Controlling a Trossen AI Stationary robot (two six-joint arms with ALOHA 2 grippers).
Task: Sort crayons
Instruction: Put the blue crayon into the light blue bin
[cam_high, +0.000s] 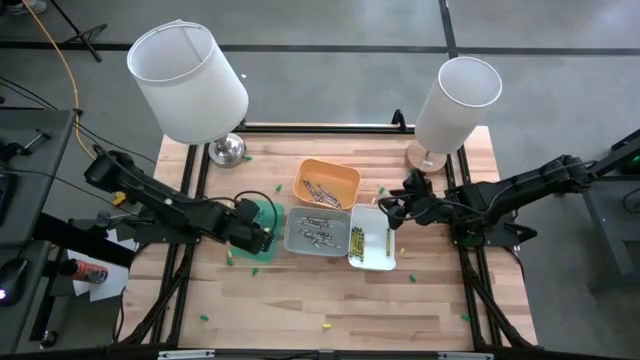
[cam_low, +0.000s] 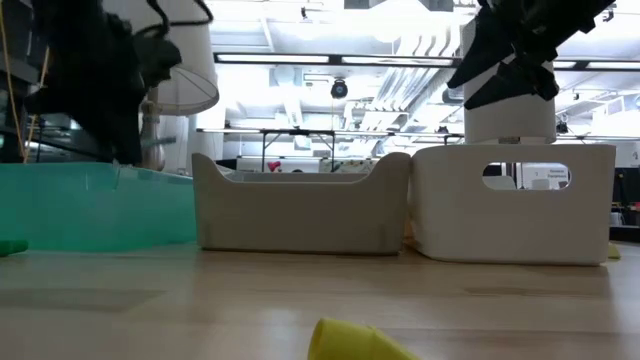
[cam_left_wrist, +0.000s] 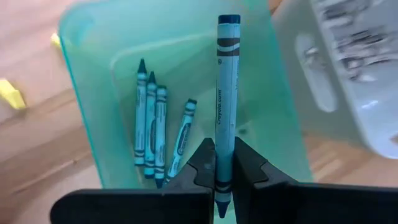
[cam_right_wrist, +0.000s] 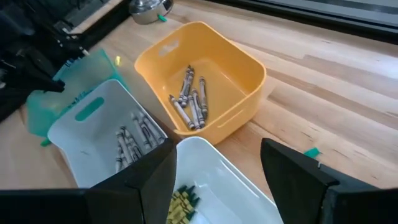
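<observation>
Wooden surface (cam_high: 300, 300) carries four trays. Left fingers (cam_left_wrist: 225, 163) pinch a blue crayon (cam_left_wrist: 226, 93) above the green tray (cam_left_wrist: 87, 74) holding four more; right fingers (cam_right_wrist: 217, 171) gape empty over the white tray (cam_right_wrist: 211, 168). Sorting looks mostly done; small loose pieces (cam_high: 324, 325) remain scattered.

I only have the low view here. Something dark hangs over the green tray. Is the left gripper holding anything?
Observer: Yes. The left gripper is shut on a blue crayon, held above the green tray.
Operator: Anything in that tray already?
Observer: Four blue crayons lie on its floor.
Operator: And the right arm?
Observer: The right gripper is open and empty, above the white tray, which has yellow crayons in it.
</observation>
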